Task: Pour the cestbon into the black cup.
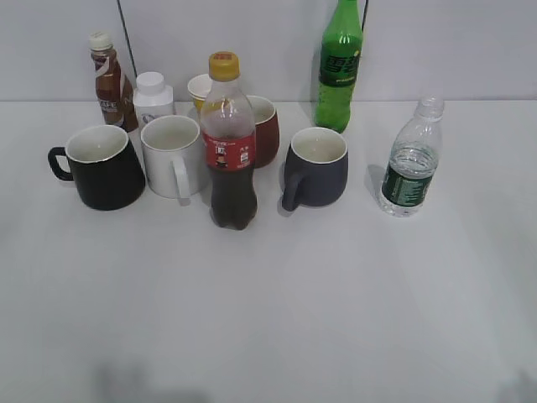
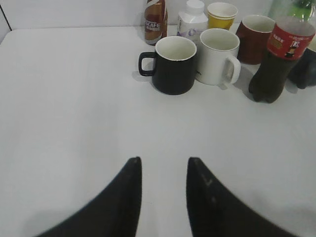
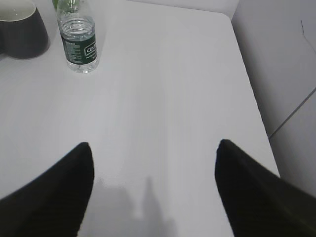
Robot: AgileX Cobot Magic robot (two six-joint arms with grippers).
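1. The cestbon (image 1: 410, 162), dark green label partly readable, stands uncapped at the right; the black cup (image 1: 101, 166) stands far left.
2. Left end effector (image 2: 163, 170) fingers narrowly apart, empty; right end effector (image 3: 153, 158) spread wide above the tabletop (image 1: 336, 302).

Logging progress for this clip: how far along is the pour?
Nothing is done: the cestbon stands upright on the table, apart from the black cup. Left gripper and right gripper are open, holding nothing. Grasping, carrying and pouring all remain.
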